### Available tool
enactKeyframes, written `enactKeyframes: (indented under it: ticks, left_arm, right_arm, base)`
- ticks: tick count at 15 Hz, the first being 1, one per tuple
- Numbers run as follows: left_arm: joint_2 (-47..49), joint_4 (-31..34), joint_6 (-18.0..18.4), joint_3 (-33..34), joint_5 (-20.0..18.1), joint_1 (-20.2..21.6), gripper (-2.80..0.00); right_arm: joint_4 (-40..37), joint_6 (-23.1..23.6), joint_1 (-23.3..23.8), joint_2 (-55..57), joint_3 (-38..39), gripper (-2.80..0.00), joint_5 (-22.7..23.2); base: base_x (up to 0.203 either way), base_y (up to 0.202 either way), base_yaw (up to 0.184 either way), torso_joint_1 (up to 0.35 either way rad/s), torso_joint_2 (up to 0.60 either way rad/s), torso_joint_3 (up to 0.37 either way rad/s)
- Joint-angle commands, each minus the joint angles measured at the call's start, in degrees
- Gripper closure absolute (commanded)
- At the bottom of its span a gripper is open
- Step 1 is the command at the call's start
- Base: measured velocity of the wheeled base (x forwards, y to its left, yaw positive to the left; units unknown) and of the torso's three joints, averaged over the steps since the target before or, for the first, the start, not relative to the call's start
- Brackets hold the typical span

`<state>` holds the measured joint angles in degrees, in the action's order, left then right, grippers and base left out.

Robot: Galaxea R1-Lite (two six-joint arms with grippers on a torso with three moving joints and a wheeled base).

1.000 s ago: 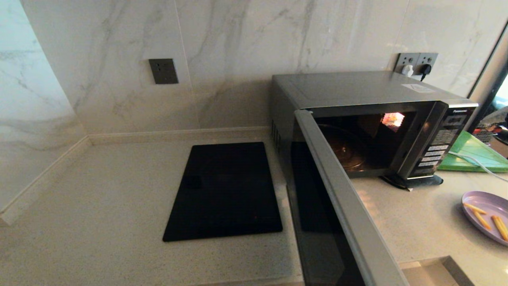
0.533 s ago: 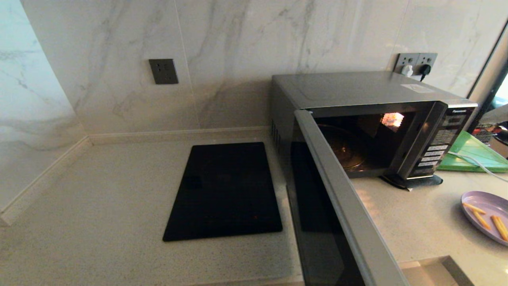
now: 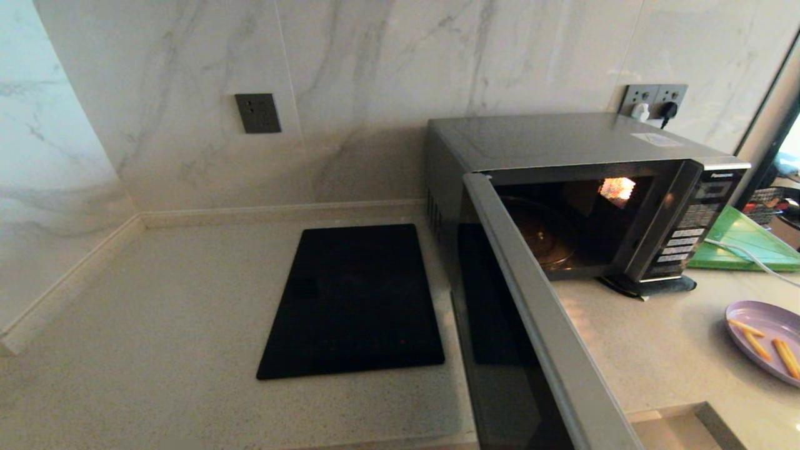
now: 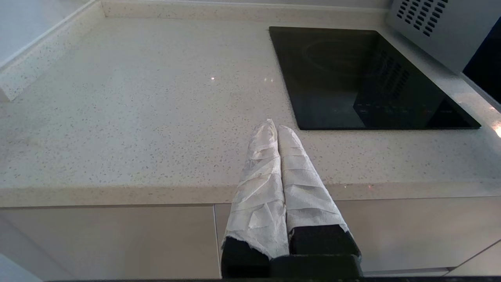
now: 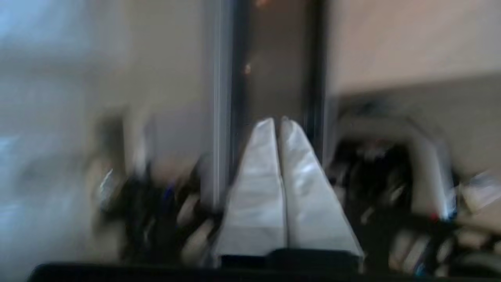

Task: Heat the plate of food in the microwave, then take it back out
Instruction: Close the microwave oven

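Kitchen worktop (image 3: 156, 325) of pale speckled stone fills the head view, meeting grey-veined marble walls in a corner at the far left. A flat black glass cooktop (image 3: 353, 303) lies in the middle of it, with bare stone to its left and towards the front edge.

Just right of the cooktop stands the large silver-grey microwave oven (image 3: 562, 140), its back near the wall under a double socket (image 3: 653, 100) with two plugs in it. Its dark glass door (image 3: 519, 325) is swung fully open, reaching out over the front edge of the worktop. The lit cavity (image 3: 562, 228) shows only a glass turntable. The button panel (image 3: 690, 228) is on the oven's right side.

The round, shallow lavender plate (image 3: 765, 340) with a few thin orange sticks of food sits on the worktop at the far right, partly cut off by the picture's edge, well apart from the oven. Bare stone lies between them. Behind the plate is a flat green board (image 3: 744, 244) with a white cable (image 3: 747, 253) across it.

The left gripper (image 4: 277, 127), fingers wrapped in white cloth and pressed together with nothing between them, hangs by the worktop's front edge, near the cooktop's near corner. The right gripper (image 5: 277, 121), seen only in its own blurred wrist view, is likewise closed and empty; its surroundings cannot be made out.
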<state>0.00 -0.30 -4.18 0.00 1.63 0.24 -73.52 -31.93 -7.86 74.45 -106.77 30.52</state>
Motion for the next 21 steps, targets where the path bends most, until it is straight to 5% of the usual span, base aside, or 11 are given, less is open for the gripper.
enactKeyframes:
  ticks: [1,13,16,21]
  left_arm:
    - [0.1,0.0,0.0,0.0,0.0,0.0,0.00]
    - [0.0,0.0,0.0,0.0,0.0,0.0,0.00]
    - [0.0,0.0,0.0,0.0,0.0,0.0,0.00]
    - [0.0,0.0,0.0,0.0,0.0,0.0,0.00]
  right_arm:
    - [-2.6,1.3,-4.0,2.4,-2.7,0.00,4.1]
    - [-2.2,16.5,-28.3,20.8,-6.4,0.00,6.8]
    - [1.4,17.0,-32.3,22.0,-6.6,0.00,5.9]
    - [5.4,13.3,-39.2,24.6,-6.5,0.00,-7.3]
  base:
    - [0.000,0.000,0.000,0.000,0.00,0.000]
    - [0.000,0.000,0.000,0.000,0.00,0.000]
    - [0.000,0.000,0.000,0.000,0.00,0.000]
    - [0.000,0.000,0.000,0.000,0.00,0.000]
